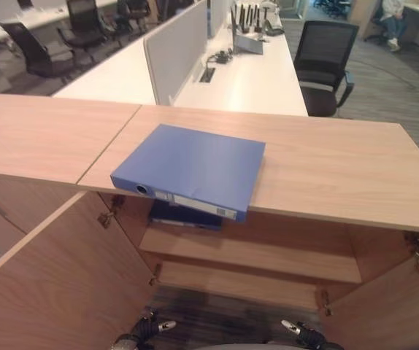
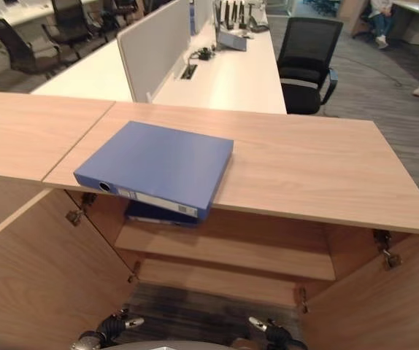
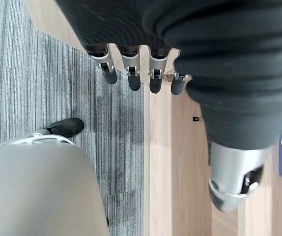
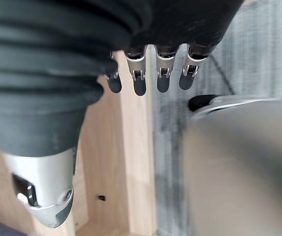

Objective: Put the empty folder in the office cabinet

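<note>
So far nothing is done — the blue folder (image 1: pixel 191 168) lies flat on the cabinet top (image 1: pixel 326 168), its spine overhanging the open doors. Below it, the left hand (image 3: pixel 131 69) and right hand (image 4: pixel 151 73) hang with relaxed, empty fingers — grasping and shelving remain.

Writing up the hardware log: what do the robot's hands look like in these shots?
Both match. The left hand and right hand each have a dark ribbed cover over the wrist and back, a row of silver fingers ending in dark rounded tips, and a chunky silver thumb with a dark inset set apart from them. No markings or loose cables visible.
</note>
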You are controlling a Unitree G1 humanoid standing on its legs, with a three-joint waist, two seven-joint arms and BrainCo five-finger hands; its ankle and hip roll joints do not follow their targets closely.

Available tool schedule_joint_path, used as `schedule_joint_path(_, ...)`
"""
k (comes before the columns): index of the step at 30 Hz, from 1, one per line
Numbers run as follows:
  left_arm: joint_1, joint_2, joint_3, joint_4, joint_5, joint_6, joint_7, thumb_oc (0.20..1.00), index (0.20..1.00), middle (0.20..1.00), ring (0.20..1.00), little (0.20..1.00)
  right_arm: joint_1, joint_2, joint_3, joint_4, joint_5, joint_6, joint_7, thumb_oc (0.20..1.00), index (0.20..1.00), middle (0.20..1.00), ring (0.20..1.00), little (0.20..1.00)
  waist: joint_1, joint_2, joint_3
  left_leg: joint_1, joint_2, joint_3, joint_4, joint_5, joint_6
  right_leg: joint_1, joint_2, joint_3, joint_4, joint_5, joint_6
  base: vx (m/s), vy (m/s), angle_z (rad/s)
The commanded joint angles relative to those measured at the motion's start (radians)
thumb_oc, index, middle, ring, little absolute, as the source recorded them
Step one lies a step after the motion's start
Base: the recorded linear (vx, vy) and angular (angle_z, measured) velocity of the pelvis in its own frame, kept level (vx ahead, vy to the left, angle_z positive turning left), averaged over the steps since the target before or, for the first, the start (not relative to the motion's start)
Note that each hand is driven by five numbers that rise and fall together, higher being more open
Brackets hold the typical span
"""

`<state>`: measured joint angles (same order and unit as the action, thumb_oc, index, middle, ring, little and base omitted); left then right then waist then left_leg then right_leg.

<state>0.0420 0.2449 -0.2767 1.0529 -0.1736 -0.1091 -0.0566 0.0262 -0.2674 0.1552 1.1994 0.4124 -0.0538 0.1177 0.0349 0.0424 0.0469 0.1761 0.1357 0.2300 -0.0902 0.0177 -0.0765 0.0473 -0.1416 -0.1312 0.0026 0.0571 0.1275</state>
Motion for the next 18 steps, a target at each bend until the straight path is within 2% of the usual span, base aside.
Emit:
schedule_joint_path(1,-0.075,0.070,-0.022,-0.251,0.071,-0.061,0.012,1.000,1.000,1.000,1.000,1.000,-0.026,-0.003,0.008,-0.034,0.010,-0.018,-0.001,1.000,1.000,1.000,1.000,1.000,-0.010,-0.030,0.037,-0.017,-0.093,-0.067,0.003,-0.050,0.035,0.091,-0.023,-0.001,0.009,-0.096,0.055,-0.01,-0.058,0.12)
schedule_joint_path(2,-0.071,0.071,-0.022,-0.257,0.071,-0.057,0.012,1.000,1.000,1.000,1.000,1.000,-0.025,-0.003,0.008,-0.035,0.010,-0.018,-0.001,1.000,1.000,1.000,1.000,1.000,-0.011,-0.030,0.037,-0.016,-0.093,-0.068,0.003,-0.050,0.035,0.093,-0.023,-0.002,0.009,-0.096,0.055,-0.01,-0.052,0.20)
schedule_joint_path(8,0.015,0.189,0.053,-0.662,0.214,-0.081,0.013,1.000,1.000,1.000,1.000,1.000,0.010,0.007,-0.037,-0.046,-0.004,-0.019,-0.002,1.000,1.000,1.000,1.000,1.000,0.008,-0.041,0.044,-0.016,-0.076,-0.098,0.003,-0.042,0.018,0.130,-0.005,-0.036,-0.031,-0.107,0.044,-0.02,-0.084,0.10)
schedule_joint_path(9,0.019,0.190,0.054,-0.666,0.215,-0.079,0.013,1.000,1.000,1.000,1.000,1.000,0.010,0.008,-0.036,-0.046,-0.004,-0.019,-0.002,1.000,1.000,1.000,1.000,1.000,0.007,-0.042,0.045,-0.015,-0.076,-0.099,0.003,-0.042,0.018,0.132,-0.005,-0.038,-0.032,-0.107,0.044,0.01,-0.060,0.11)
schedule_joint_path(11,0.056,0.216,0.090,-0.743,0.305,-0.105,0.065,1.000,1.000,1.000,1.000,1.000,0.029,0.022,-0.038,-0.042,-0.008,-0.024,-0.007,1.000,1.000,1.000,1.000,1.000,0.022,-0.049,0.044,-0.013,-0.068,-0.107,0.003,-0.041,0.009,0.152,0.003,-0.052,-0.053,-0.111,0.040,0.01,-0.096,0.08)
schedule_joint_path(15,0.113,0.224,0.123,-0.766,0.410,-0.130,0.143,1.000,1.000,1.000,1.000,1.000,0.048,0.028,-0.039,-0.037,-0.001,-0.034,-0.018,1.000,1.000,1.000,1.000,1.000,0.042,-0.057,0.046,-0.017,-0.057,-0.116,0.003,-0.025,0.001,0.164,0.014,-0.065,-0.078,-0.102,0.033,0.00,-0.079,0.05)
schedule_joint_path(18,0.160,0.209,0.167,-0.778,0.421,-0.131,0.178,1.000,1.000,1.000,1.000,1.000,0.056,0.024,-0.042,-0.036,0.005,-0.039,-0.027,1.000,1.000,1.000,1.000,1.000,0.053,-0.061,0.048,-0.009,-0.052,-0.125,0.003,-0.034,-0.006,0.177,0.021,-0.073,-0.086,-0.116,0.031,0.02,-0.060,0.11)
